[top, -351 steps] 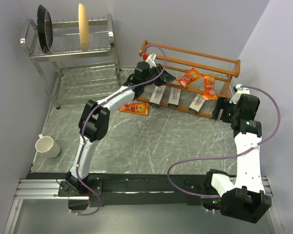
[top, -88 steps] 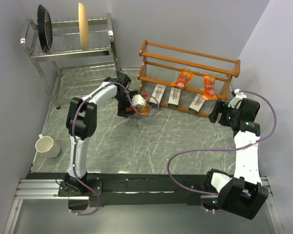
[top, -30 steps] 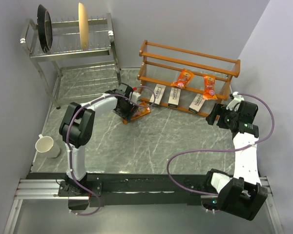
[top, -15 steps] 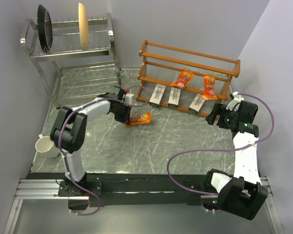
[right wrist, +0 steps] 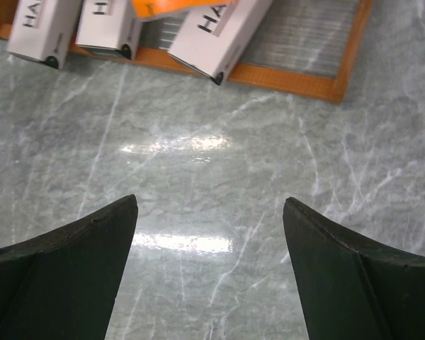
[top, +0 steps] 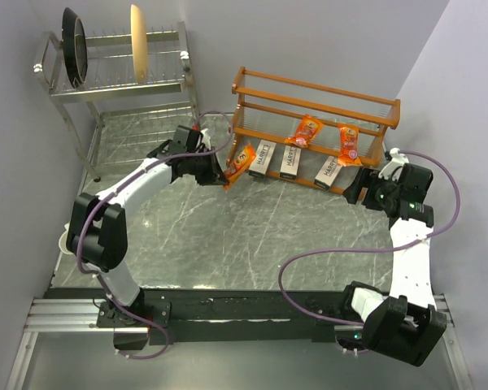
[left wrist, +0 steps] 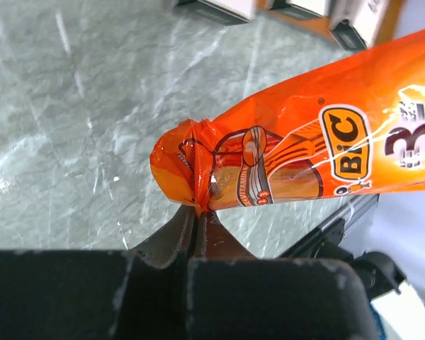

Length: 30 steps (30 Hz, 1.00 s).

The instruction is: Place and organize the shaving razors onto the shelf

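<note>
The left gripper [top: 224,174] has its fingers closed on the crimped end seam of one orange pack [top: 241,162]. The left wrist view confirms this: the jaws are pinched together on the gathered foil at the lower left of the pack [left wrist: 297,152], and the rest of its length extends unsupported toward the upper right of the frame. In the top view the pack is held off the table [top: 252,236], just beside the left end of the shelf [top: 314,86] and in front of it. Two orange packs [top: 307,130] already lie on the middle tier, and three grey boxes [top: 290,162] stand side by side on the bottom tier. The right gripper [top: 359,188] is near the right end of the shelf with its fingers spread wide apart and nothing between them [right wrist: 209,205]. The step in hand appears to be delivery of the last pack to the shelf. Because only the seam is gripped, the free end is likely to swing or droop, so move slowly and avoid quick wrist rotation. Raise the pack above the front rail of the middle tier and lead in with the free end. Aim for the vacant space to the left of the two packs. Match their orientation, and part the fingers only once the pack rests on the rails. Keep the gripper body clear of the ladder end.
</note>
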{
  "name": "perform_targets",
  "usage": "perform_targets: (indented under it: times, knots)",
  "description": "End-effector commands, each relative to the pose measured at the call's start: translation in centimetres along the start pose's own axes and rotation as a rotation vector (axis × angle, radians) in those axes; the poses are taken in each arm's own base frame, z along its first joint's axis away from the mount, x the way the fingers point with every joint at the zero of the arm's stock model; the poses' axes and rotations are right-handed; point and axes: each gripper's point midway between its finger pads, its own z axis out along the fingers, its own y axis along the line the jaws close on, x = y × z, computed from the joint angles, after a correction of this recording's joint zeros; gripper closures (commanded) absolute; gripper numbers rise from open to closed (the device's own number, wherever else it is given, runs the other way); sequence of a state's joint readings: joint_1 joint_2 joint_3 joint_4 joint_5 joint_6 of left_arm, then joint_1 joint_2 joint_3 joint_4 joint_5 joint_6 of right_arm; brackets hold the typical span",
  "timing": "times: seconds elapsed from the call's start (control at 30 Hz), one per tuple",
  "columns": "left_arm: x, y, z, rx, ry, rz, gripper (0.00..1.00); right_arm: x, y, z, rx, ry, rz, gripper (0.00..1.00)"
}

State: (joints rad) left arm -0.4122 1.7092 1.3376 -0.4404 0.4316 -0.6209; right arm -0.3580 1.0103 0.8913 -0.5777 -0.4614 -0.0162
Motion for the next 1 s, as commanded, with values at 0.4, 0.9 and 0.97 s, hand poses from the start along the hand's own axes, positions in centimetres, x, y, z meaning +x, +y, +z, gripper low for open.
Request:
perform_targets:
  times: [0.4,0.9,0.97]
  knots:
    - [5.4,4.1,4.2,-0.127,0.109,-0.284,0.40,-2.0,9.6,-0.9,-0.283,-0.061,-0.196,0.10]
    - [6.3,6.5,3.3,0.140,0.077,-0.529,0.48,-0.3,9.3,0.5,-0.288,0.005,-0.145,0.09]
    - [6.8,6.5,3.2,0.160,0.084,-0.540,0.50,0.1,9.3,0.5,-0.287,0.013,-0.142,0.09]
